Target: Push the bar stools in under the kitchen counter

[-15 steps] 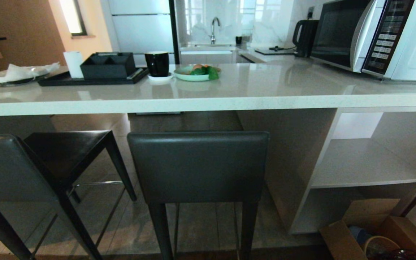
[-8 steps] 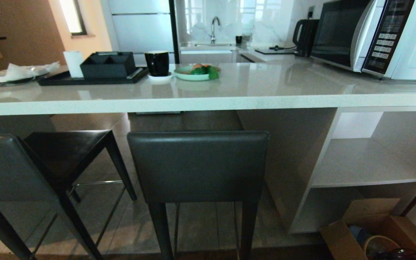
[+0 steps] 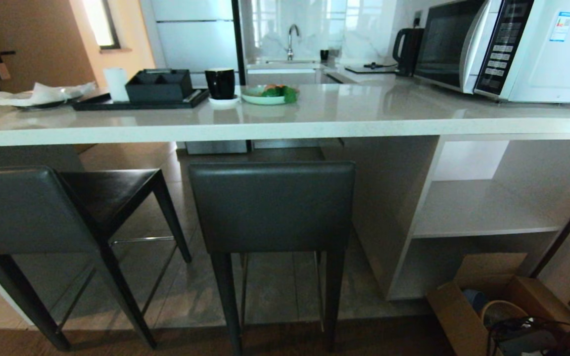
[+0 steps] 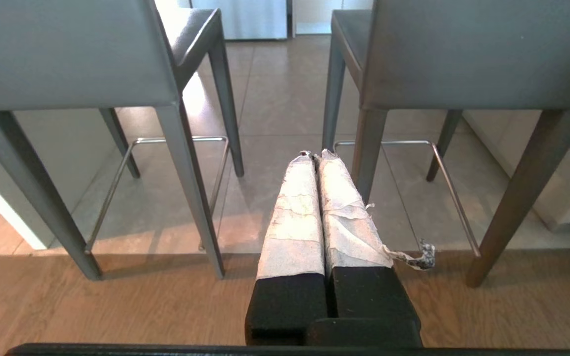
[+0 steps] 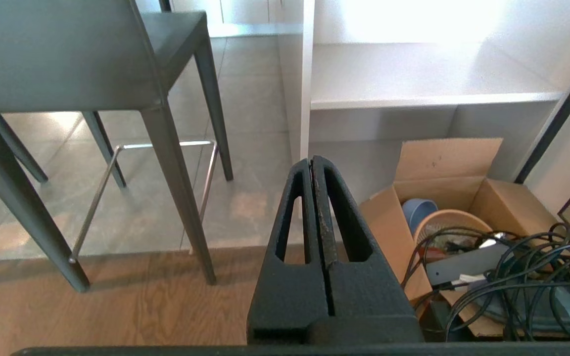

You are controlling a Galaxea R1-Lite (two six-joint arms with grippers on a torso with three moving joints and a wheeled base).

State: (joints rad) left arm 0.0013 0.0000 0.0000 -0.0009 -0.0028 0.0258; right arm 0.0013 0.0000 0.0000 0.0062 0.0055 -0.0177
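Head view: I see the left bar stool (image 3: 32, 212) angled out from the desk (image 3: 285, 131) front edge, the right bar stool (image 3: 272, 207) squarer yet not tucked. Both pushes remain. Left fingers (image 4: 297, 198) and right fingers (image 5: 297, 217) closed, empty.

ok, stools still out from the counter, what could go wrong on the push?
1. The left stool stands angled, so a push may twist it rather than slide it straight.
2. The right stool stands close to the counter's end panel; drifting right could clip it.
3. The cardboard box and cables lie by the base's right.
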